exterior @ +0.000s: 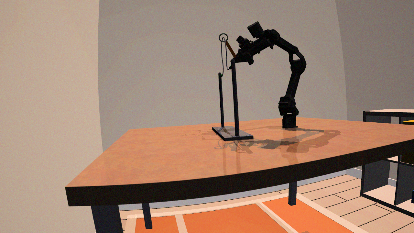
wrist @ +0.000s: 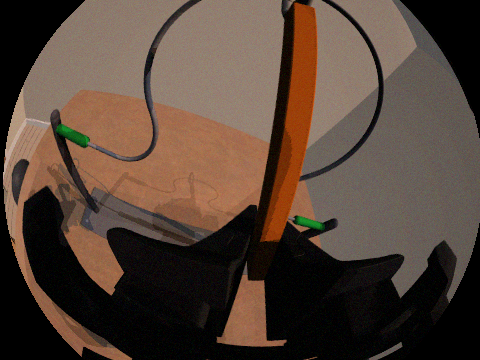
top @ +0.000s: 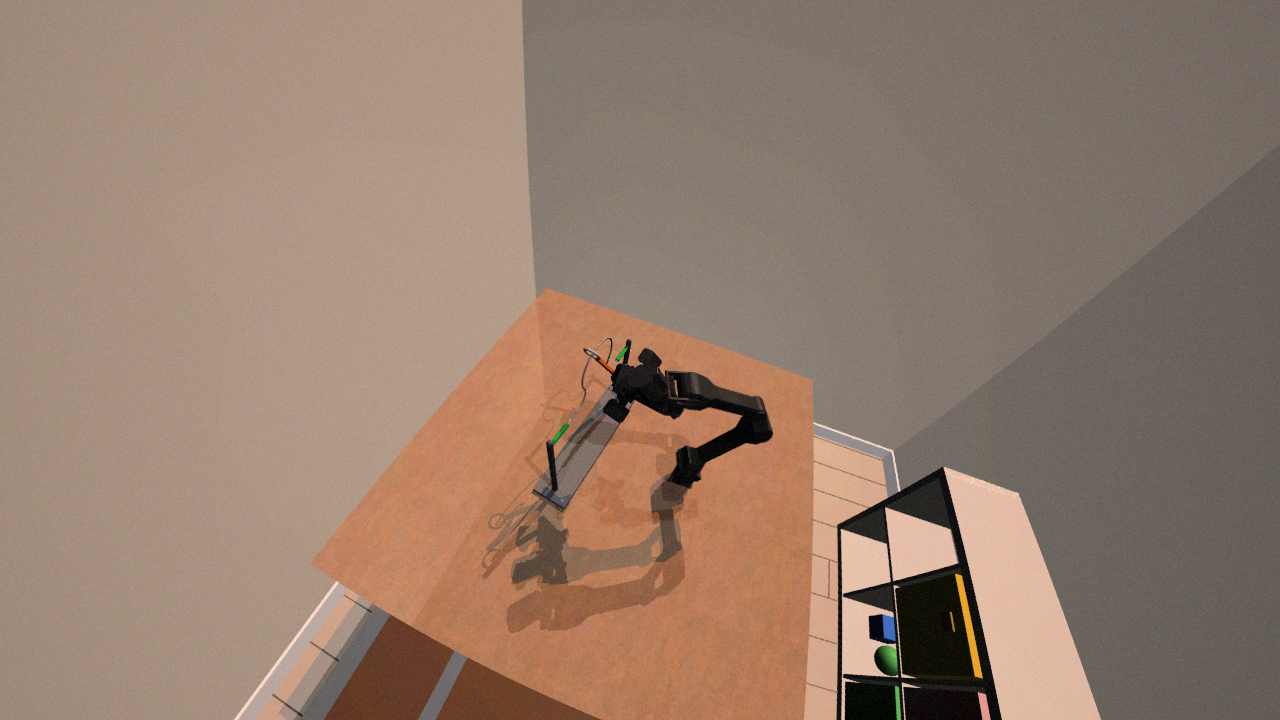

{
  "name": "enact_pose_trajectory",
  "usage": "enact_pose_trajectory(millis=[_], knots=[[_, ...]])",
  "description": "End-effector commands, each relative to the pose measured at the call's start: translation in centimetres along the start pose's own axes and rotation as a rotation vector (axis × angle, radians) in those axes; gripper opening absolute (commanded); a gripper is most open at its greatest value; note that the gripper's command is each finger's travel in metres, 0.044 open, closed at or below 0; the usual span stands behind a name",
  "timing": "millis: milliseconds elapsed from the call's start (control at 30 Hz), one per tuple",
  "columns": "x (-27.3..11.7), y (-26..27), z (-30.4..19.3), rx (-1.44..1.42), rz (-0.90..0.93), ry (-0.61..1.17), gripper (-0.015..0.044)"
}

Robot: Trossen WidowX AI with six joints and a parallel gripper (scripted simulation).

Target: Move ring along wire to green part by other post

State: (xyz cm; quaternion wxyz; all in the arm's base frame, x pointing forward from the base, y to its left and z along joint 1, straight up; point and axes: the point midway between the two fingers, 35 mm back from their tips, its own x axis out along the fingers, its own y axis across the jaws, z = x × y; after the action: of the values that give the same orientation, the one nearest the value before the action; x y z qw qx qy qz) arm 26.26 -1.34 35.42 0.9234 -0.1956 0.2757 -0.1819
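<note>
My gripper (top: 615,373) (exterior: 236,57) (wrist: 269,225) is shut on the orange handle (top: 605,365) (exterior: 230,49) (wrist: 296,100), which slants up and away from the fingers. The ring (top: 585,350) (exterior: 219,37) is at the top of the wire's high arch. The grey wire (top: 583,383) (exterior: 222,55) (wrist: 149,75) appears to pass through it; I cannot tell the gap. In the wrist view the ring is almost wholly cut off at the top. One green part (top: 560,433) (wrist: 73,135) is by the near post (top: 552,467) (exterior: 235,98); the other green part (top: 622,353) (wrist: 309,223) is by the far post (exterior: 221,101).
The posts rise from a grey base plate (top: 586,450) (exterior: 244,137) on the brown table (top: 429,465) (exterior: 144,156). In the exterior view my fingers appear just above the near post's top, at a depth I cannot tell. A shelf (top: 984,537) stands beyond the table.
</note>
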Motion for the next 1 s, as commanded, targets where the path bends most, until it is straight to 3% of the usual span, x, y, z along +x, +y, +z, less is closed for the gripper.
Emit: enact_pose_trajectory(millis=[0, 967], knots=[[0.0, -0.3, 0.0, -0.039, -0.028, -0.008, -0.0150], [0.0, -1.6, 0.3, -0.375, -0.248, -0.056, -0.0150]])
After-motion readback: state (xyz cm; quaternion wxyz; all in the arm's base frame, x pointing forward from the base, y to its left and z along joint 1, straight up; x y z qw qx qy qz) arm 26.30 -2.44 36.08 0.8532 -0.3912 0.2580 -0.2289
